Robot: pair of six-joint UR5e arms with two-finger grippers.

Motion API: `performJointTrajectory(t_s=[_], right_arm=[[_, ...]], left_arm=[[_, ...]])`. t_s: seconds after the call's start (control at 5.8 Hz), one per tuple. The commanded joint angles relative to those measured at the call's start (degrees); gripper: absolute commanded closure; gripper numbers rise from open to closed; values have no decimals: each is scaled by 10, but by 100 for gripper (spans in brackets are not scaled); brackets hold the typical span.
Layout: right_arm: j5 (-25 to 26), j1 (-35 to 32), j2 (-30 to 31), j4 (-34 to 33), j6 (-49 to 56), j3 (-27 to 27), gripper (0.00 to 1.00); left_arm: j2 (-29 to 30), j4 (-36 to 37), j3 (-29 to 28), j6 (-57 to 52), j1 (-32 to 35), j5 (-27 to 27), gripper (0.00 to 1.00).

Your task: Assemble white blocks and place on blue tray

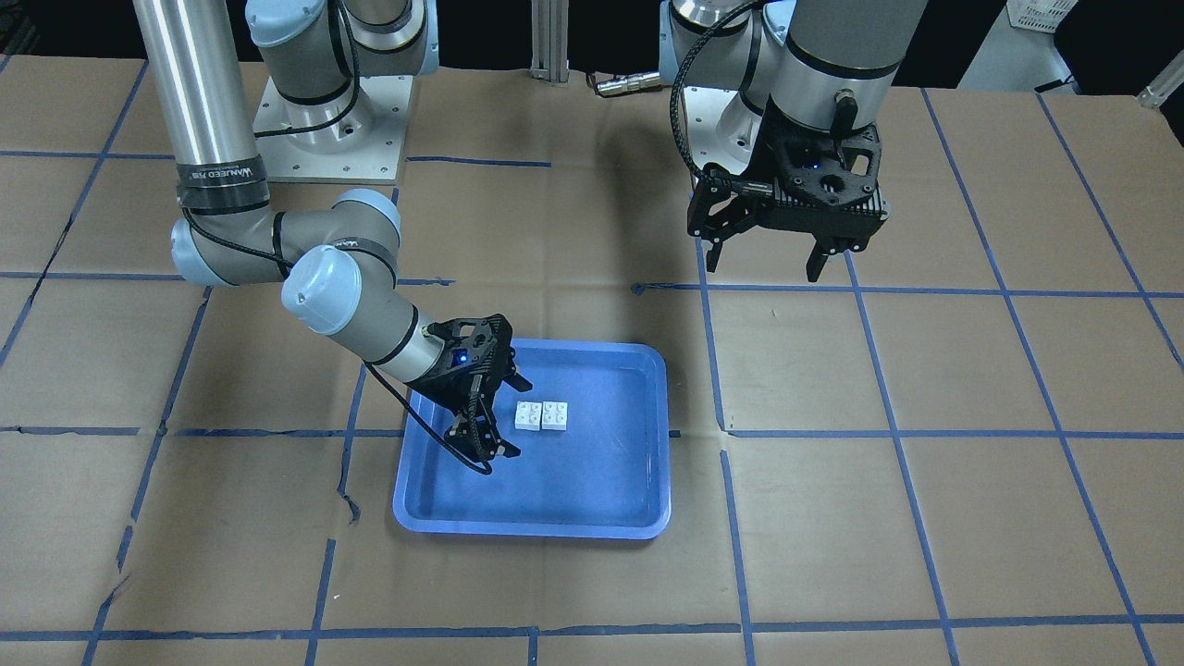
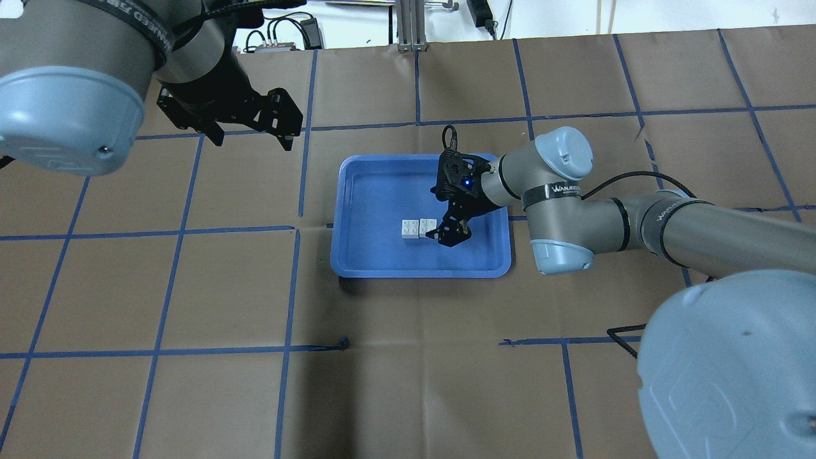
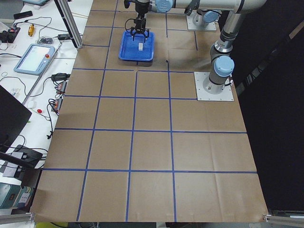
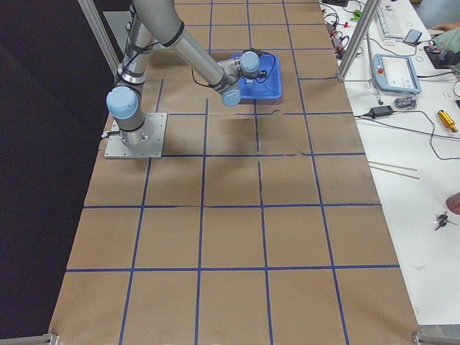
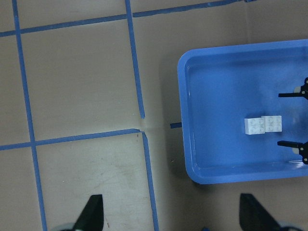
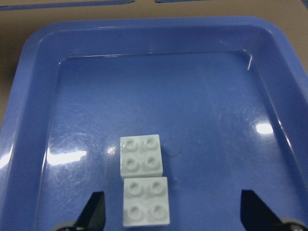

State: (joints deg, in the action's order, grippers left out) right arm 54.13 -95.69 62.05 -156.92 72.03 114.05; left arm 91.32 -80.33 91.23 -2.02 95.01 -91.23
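The right gripper (image 6: 175, 215) is low inside the blue tray (image 6: 144, 25). Its fingers (image 6: 95, 212) are wide apart and hold nothing.

The white blocks (image 6: 143, 179) sit on the tray floor, right between those fingers and a little in front of the tips. They lie side by side, touching, and a bit crooked. All the bumps on top show, so neither block sits on the other.

I think the blocks are hard, light and smooth. They could slip or slide on the shiny tray. The best place to pinch one looks like its two flat sides, low down, not the bumps.

Far off, the left gripper (image 1: 766, 268) hangs above the brown table (image 1: 925, 518), well away from the tray. Its fingers are apart and empty too.
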Motion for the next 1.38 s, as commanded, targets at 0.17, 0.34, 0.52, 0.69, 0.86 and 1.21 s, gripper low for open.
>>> performJointTrajectory(t_s=[0.17,0.34,0.52,0.69,0.86,1.21], right_arm=[[31,8,40,112,-58,-68,0],[60,9,68,206,-72,-101,0],[114,23,96,275,-137,-123,0],[135,36,132,325,-218,-128,0],[194,38,166,339,-332,-129,0],[278,39,186,436,-532,-168,0]], left_arm=[[0,0,0,0,0,0,1],[0,0,0,0,0,0,1],[0,0,-1,0,0,0,1],[0,0,-1,0,0,0,1],[0,0,-1,0,-1,0,1],[0,0,-1,0,-1,0,1]])
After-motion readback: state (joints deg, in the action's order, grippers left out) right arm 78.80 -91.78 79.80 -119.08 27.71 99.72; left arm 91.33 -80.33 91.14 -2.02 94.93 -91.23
